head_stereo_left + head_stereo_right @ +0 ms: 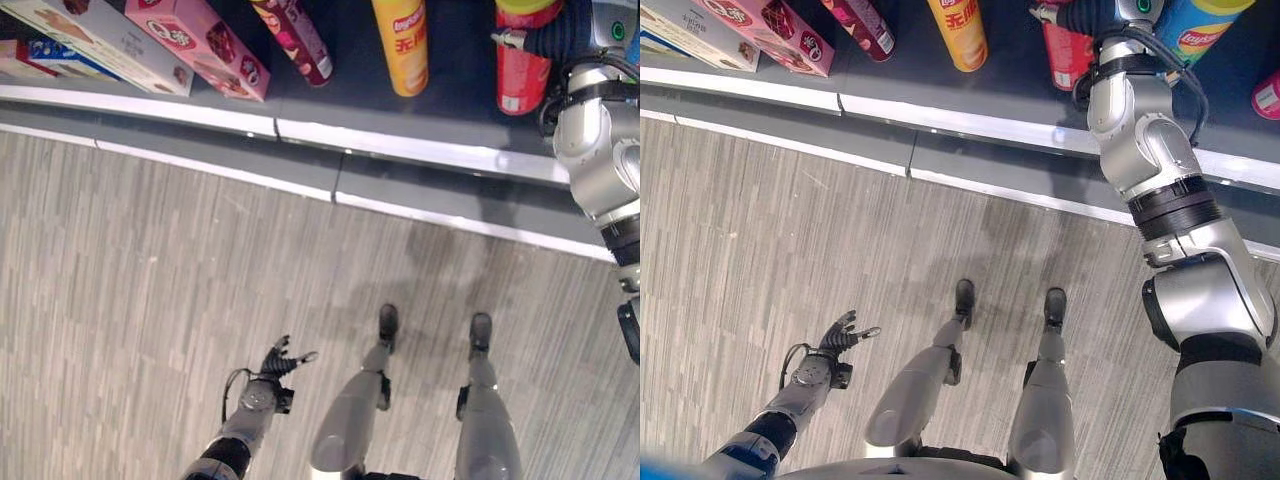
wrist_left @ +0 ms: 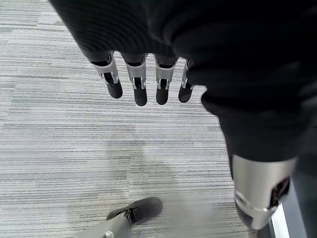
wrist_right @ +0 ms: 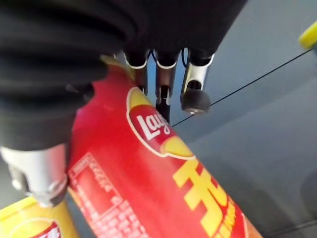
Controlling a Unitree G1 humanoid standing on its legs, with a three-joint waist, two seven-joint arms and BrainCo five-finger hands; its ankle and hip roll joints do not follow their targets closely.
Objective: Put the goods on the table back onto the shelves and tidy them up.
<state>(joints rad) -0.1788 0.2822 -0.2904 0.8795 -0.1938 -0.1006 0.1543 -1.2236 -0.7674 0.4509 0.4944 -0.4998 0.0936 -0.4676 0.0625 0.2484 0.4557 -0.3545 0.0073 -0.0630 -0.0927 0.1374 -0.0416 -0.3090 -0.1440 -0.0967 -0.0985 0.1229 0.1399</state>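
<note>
Right wrist view has the right hand (image 3: 163, 74) wrapped round a red chip can (image 3: 158, 183), fingers (image 3: 194, 94) curled on one side and the thumb on the other, holding it over the dark shelf (image 1: 450, 110); judging by this, the can is at the placing stage but not yet let go. An orange chip can (image 1: 402, 45), a dark red tube (image 1: 300, 40) and a pink box (image 1: 195, 40) stand close by, crowding the spot, while the left hand (image 1: 282, 358) hangs spread and empty over the floor (image 1: 150, 280).
</note>
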